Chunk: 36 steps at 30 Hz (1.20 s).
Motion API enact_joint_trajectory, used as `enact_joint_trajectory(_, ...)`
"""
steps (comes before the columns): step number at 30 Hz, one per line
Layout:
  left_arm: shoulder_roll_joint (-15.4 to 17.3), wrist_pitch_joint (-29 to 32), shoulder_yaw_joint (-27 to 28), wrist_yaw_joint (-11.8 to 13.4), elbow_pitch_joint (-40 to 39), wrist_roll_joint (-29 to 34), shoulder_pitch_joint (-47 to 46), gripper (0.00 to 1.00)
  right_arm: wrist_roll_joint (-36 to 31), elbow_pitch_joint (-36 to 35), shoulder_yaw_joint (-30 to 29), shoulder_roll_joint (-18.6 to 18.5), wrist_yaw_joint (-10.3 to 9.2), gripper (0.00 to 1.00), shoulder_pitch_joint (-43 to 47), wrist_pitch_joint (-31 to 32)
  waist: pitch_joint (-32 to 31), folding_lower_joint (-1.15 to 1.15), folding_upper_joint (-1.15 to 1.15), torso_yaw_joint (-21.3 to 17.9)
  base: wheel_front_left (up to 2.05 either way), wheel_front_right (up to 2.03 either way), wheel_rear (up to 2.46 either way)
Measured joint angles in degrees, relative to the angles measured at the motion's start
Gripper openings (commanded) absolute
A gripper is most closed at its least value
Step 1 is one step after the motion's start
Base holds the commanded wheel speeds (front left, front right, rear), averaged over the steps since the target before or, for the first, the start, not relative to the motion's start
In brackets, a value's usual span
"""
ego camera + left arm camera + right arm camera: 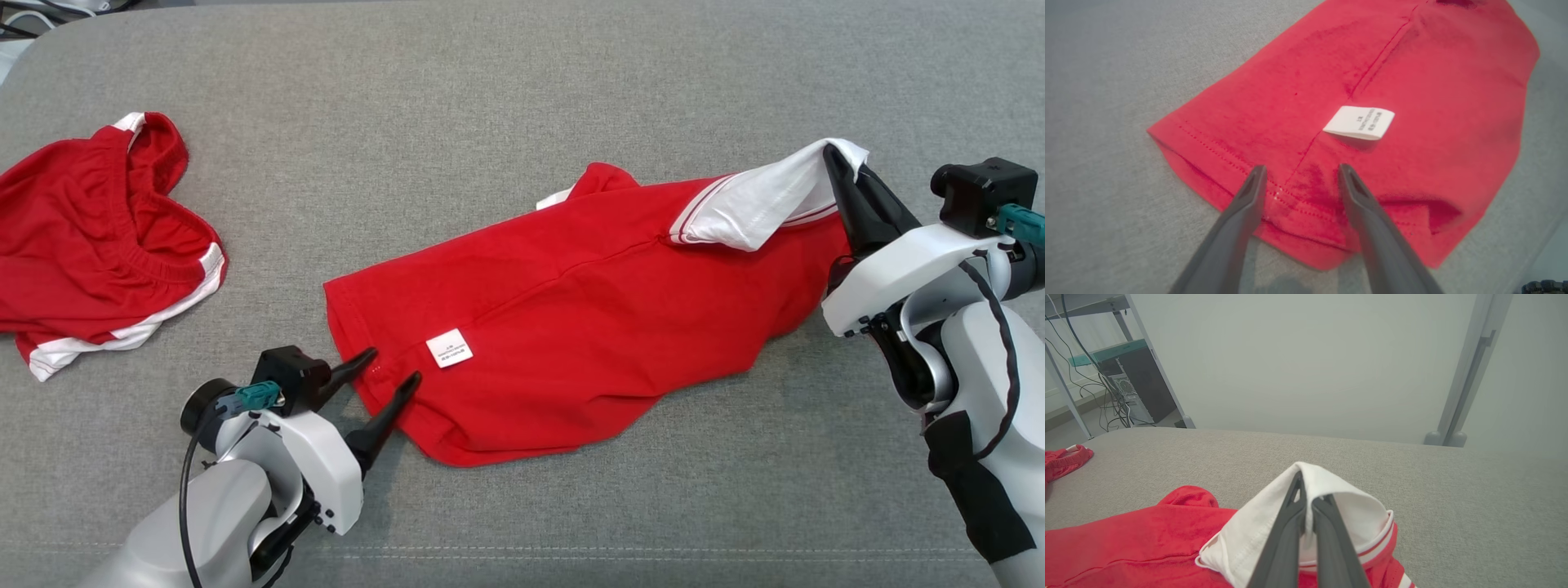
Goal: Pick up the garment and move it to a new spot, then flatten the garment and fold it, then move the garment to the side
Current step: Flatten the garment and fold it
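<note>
Red jersey garment (588, 327), white striped-edge flap (751, 208) — on grey woven bench (490, 98); right gripper (847, 159) fingers clamped on flap, left gripper (393, 365) fingers apart.

Head cam: high, looking down. My left wrist cam: close, downward; right: near-level. All share the red shirt (588, 327).
</note>
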Motion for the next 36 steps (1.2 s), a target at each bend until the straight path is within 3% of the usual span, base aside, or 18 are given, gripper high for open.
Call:
enact_joint_trajectory(4, 0.3, 0.0, -0.6, 0.0, 0.4, 0.0, 0.0, 0.84, 0.0, -0.1, 0.0, 0.0, 0.0, 0.0, 0.0, 0.0, 0.1, 0.0, 0.0, 0.2, 0.0, 0.0, 0.0)
enact_joint_trajectory(9, 0.9, 0.0, -2.9, 0.0, 2.1, 0.1, -0.7, 0.84, 0.0, -0.3, 0.0, 0.1, 0.0, 0.0, 0.0, 0.0, 0.2, 0.0, 0.0, 0.3, 0.0, 0.0, 0.0)
enact_joint_trajectory(11, 1.2, 0.0, -3.8, 0.0, 3.0, 0.2, -1.4, 0.92, 0.0, -0.4, 0.1, 0.2, 0.0, 0.0, 0.0, 0.0, 0.3, 0.0, 0.0, 0.3, 0.0, 0.0, 0.0)
enact_joint_trajectory(15, 1.0, 0.0, -4.6, 0.0, 3.6, 0.5, -2.7, 0.98, 0.0, -0.7, 0.1, 0.2, 0.0, 0.0, 0.0, 0.0, 0.5, 0.0, 0.0, 0.2, 0.0, 0.0, 0.0)
enact_joint_trajectory(19, 0.5, 0.0, -4.0, 0.0, 3.7, 2.2, -3.7, 0.98, 0.0, -0.9, 0.2, 0.2, 0.0, 0.0, 0.0, 0.1, 0.6, 0.0, 0.0, 0.1, 0.0, 0.0, 0.0)
enact_joint_trajectory(23, -0.2, 0.0, -3.8, 0.0, 3.8, 3.5, -3.7, 0.89, 0.0, -1.0, 0.2, 0.3, 0.0, 0.0, 0.0, 0.1, 0.5, 0.0, 0.0, -0.2, 0.0, 0.0, 0.0)
enact_joint_trajectory(27, -0.2, 0.0, -4.9, 0.0, 4.7, 3.5, -3.6, 0.89, 0.0, -1.1, 0.1, 0.3, 0.0, 0.0, 0.0, 0.1, 0.4, 0.0, 0.0, -0.4, 0.0, 0.0, 0.0)
enact_joint_trajectory(30, -0.2, -0.3, -5.8, 0.0, 6.2, 3.6, -3.7, 0.75, 0.0, -1.5, 0.1, 0.4, 0.0, 0.0, 0.0, 0.2, 0.6, 0.0, 0.0, -0.6, 0.0, 0.0, 0.0)
enact_joint_trajectory(31, -0.3, -0.3, -6.2, 0.0, 6.8, 3.6, -3.8, 0.65, 0.0, -1.7, 0.1, 0.4, 0.0, 0.0, 0.0, 0.2, 0.6, 0.0, 0.0, -0.6, 0.0, 0.0, 0.0)
enact_joint_trajectory(32, -0.3, -0.4, -6.7, 0.0, 7.2, 3.6, -4.2, 0.49, 0.0, -1.9, 0.0, 0.5, 0.0, 0.0, 0.0, 0.2, 0.7, 0.0, 0.0, -0.7, 0.0, 0.0, 0.0)
enact_joint_trajectory(34, -0.4, -0.3, -7.4, 0.0, 7.5, 3.3, -5.0, 0.34, 0.0, -2.1, 0.0, 0.5, 0.0, 0.0, 0.0, 0.2, 0.8, 0.0, 0.0, -0.7, 0.0, 0.0, 0.0)
enact_joint_trajectory(36, -0.4, -0.4, -8.3, 0.0, 7.7, 3.1, -5.5, 0.02, 0.0, -2.2, 0.0, 0.5, 0.0, 0.0, 0.0, 0.2, 1.0, 0.0, 0.0, -0.7, 0.0, 0.0, 0.0)
